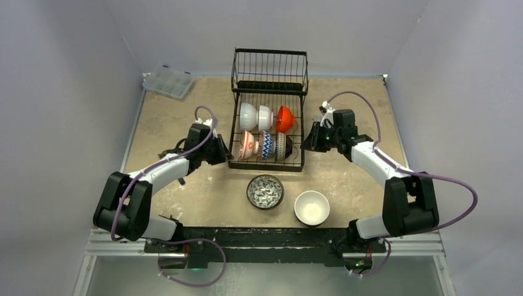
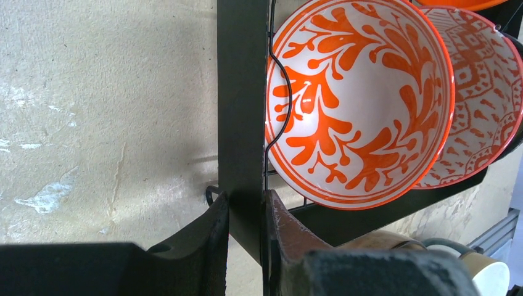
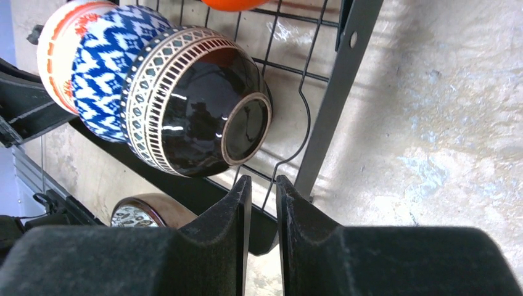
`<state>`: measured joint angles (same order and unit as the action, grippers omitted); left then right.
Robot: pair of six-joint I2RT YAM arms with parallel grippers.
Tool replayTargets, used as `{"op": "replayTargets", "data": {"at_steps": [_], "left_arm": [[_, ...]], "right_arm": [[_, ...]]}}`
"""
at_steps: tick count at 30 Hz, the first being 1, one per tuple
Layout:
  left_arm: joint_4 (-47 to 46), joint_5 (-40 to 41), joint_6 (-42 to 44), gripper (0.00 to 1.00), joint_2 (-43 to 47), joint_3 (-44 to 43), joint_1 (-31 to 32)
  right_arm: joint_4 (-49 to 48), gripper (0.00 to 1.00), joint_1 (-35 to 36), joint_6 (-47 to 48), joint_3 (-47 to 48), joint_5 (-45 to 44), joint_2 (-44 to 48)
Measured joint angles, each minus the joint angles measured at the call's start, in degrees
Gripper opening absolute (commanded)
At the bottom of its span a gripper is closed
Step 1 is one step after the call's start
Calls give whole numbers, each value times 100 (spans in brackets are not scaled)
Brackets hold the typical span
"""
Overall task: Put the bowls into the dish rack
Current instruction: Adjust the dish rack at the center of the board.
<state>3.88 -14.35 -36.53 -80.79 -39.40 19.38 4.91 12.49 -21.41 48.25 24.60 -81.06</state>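
Observation:
The black wire dish rack (image 1: 269, 61) holds a few bowls in each of two rows: two white (image 1: 256, 116) and an orange (image 1: 284, 118), then red floral (image 1: 247, 145), blue-patterned (image 1: 265, 145) and dark (image 1: 282, 146). A patterned bowl (image 1: 265, 191) and a white bowl (image 1: 311, 207) sit on the table in front. My left gripper (image 1: 223, 153) (image 2: 247, 200) is shut on the rack's left frame bar (image 2: 240, 92), beside the red floral bowl (image 2: 358, 98). My right gripper (image 1: 306, 143) (image 3: 263, 182) is at the rack's right side, jaws narrowly apart astride a side wire, below the dark bowl (image 3: 197, 105).
A clear plastic compartment box (image 1: 168, 81) lies at the table's back left corner. The rack's raised basket tier stands at the back. Grey walls close in the table on three sides. Bare tabletop lies left and right of the rack.

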Motion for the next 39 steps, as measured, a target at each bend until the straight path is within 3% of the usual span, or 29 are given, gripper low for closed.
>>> {"op": "replayTargets", "data": {"at_steps": [14, 25, 27, 30, 32, 34, 39], "left_arm": [[-1016, 417, -874, 0, 271, 645, 472], [-1139, 586, -1062, 0, 345, 743, 664], [-1123, 610, -1064, 15, 358, 743, 715], [-986, 708, -1038, 47, 455, 743, 772], [-763, 584, -1049, 58, 645, 743, 787], [-544, 470, -1034, 64, 997, 739, 866], [33, 378, -817, 68, 1602, 599, 929]], "right_arm": [[166, 24, 24, 83, 420, -160, -186], [533, 44, 24, 243, 457, -466, 87], [562, 47, 24, 258, 459, -463, 249], [564, 50, 24, 282, 468, -459, 481], [555, 53, 24, 293, 490, -452, 592], [555, 55, 24, 304, 501, -433, 671], [551, 61, 24, 306, 501, -393, 734]]}}
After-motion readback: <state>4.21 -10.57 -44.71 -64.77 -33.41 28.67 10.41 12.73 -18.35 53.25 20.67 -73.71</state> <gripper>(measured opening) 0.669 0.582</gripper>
